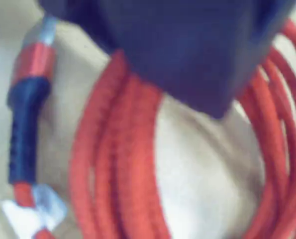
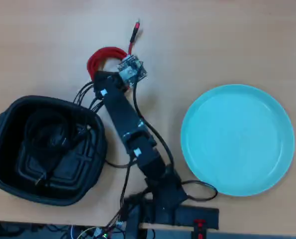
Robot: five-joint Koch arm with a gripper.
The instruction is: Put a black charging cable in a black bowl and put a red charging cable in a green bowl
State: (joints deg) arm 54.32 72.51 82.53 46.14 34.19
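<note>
The red charging cable (image 1: 123, 164) fills the wrist view as a coil on the table, its red-and-black plug (image 1: 28, 109) at the left and a white tie (image 1: 33, 211) below it. My gripper (image 1: 212, 99) shows as one blurred dark jaw right over the coil's top strands; no second jaw shows. From overhead, the arm's head covers part of the red charging cable (image 2: 104, 56), and the gripper (image 2: 109, 69) is hidden under it. The black charging cable (image 2: 48, 132) lies coiled inside the black bowl (image 2: 1, 134) at the left. At the right, the green bowl (image 2: 237, 139) holds nothing.
The arm's base (image 2: 172, 204) and its loose thin wires (image 2: 162, 149) sit at the table's near edge between the two bowls. A small circuit board (image 2: 132, 69) rides on the wrist. Bare wooden table (image 2: 227, 40) lies beyond the red coil.
</note>
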